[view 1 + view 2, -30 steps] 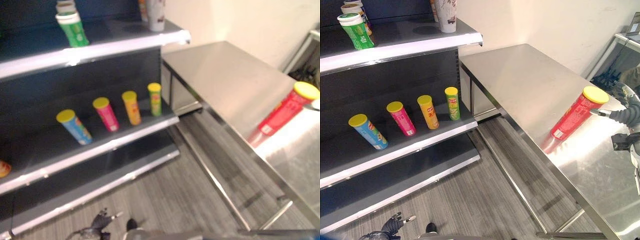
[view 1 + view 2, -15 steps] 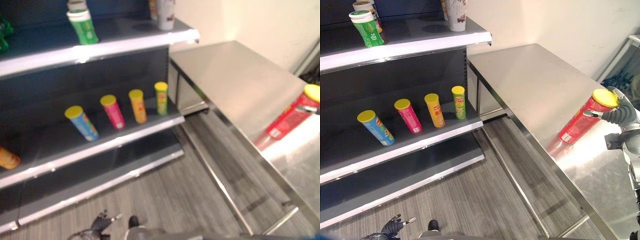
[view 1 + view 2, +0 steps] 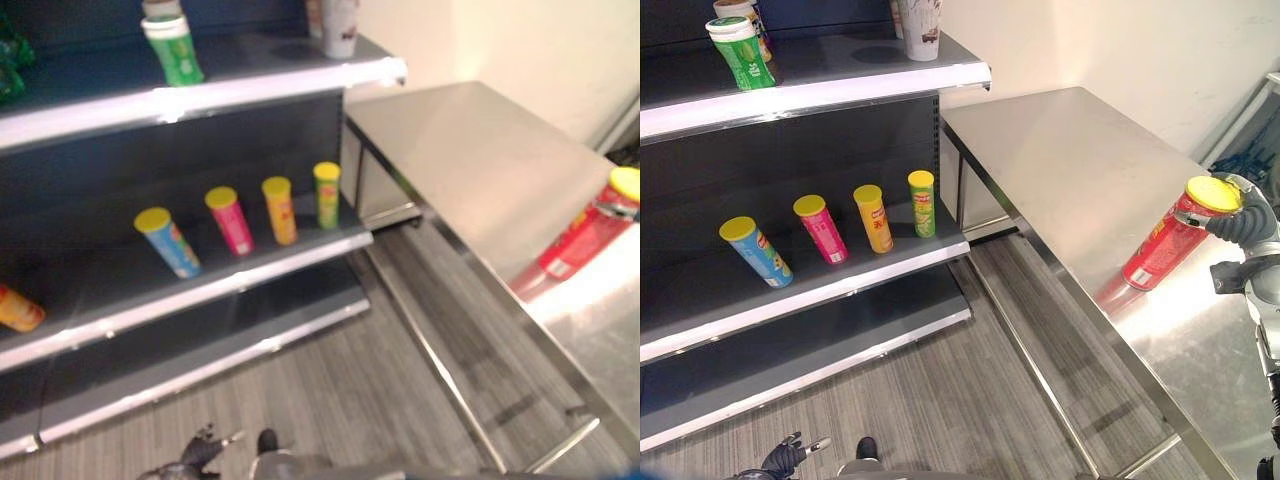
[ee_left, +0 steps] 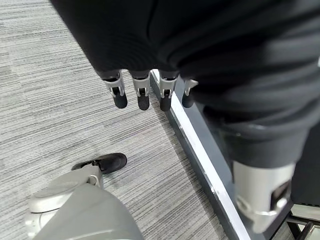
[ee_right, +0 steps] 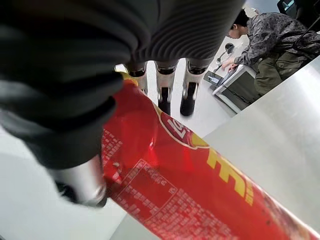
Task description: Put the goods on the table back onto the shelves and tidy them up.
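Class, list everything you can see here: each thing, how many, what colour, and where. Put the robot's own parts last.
Red can: one, yellow lid, upright on the table, right hand at its top.
Cans on the middle shelf: four, blue, pink, orange, green, all yellow-lidded.
Orange can: one, standing at that shelf's left end.
Green can: one, white lid, top shelf.
White cup: one, top shelf, right end.
Table: one, steel, right of the shelves.
Person: one, seated, beyond the table.
Left hand: low, over the floor, fingers straight.
Right hand: around the red can's lid end.
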You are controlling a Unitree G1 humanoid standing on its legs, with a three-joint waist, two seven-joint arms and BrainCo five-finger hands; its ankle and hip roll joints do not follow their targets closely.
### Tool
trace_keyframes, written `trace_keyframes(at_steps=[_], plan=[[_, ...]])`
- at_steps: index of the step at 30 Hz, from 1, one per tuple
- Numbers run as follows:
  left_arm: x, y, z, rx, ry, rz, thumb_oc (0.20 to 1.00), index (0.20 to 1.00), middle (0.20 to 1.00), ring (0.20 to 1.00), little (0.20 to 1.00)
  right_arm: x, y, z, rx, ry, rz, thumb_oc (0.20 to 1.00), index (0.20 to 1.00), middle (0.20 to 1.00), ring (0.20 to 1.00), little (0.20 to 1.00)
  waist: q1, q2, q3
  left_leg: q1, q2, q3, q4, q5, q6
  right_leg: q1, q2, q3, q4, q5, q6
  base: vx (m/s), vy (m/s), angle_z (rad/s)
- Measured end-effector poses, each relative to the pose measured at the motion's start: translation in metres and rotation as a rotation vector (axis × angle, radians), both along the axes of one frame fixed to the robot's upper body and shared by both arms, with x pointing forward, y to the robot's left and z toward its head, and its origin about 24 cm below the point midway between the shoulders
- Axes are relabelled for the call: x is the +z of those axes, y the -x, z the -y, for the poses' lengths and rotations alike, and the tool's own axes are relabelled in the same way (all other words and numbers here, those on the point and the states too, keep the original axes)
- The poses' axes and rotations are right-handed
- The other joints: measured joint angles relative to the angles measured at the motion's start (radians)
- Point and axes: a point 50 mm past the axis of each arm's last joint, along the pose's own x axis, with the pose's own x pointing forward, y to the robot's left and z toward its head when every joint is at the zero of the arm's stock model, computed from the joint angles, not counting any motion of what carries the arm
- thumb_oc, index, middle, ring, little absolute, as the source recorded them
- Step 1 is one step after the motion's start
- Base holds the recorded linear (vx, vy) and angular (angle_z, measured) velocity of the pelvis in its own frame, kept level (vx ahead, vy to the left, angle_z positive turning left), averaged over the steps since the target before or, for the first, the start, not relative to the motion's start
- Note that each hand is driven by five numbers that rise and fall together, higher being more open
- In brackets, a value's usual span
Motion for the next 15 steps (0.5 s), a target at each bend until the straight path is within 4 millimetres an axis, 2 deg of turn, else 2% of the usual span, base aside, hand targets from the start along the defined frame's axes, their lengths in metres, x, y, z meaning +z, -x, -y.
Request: trace_keyframes(at_steps=[12,15], plan=[[0.000,-0.001,0.000,0.001,0.000,0.002,1.000,1.000,1.000,1.000,1.000,0.000,-0.005,-0.006,0.045,0.001,-0.024,0.200,0.200,0.200,0.200,0.200,0.006,-0.007,0.006,0.001,-0.001,-0.001,0.000,0.000,0.000,0.002,0.000,-0.002,0.000,0.000,0.000,0.00,0.007,0.00],[0.000,-0.001,0.001,0.002,0.003,0.003,1.000,1.000,1.000,1.000,1.000,0.002,-0.009,-0.024,0.081,-0.059,0.083,0.200,0.200,0.200,0.200,0.200,0.004,0.002,0.013,0.005,-0.003,-0.001,0.002,0.000,0.000,0.014,-0.003,-0.003,0.000,0.000,0.000,0.00,0.108,0.02]])
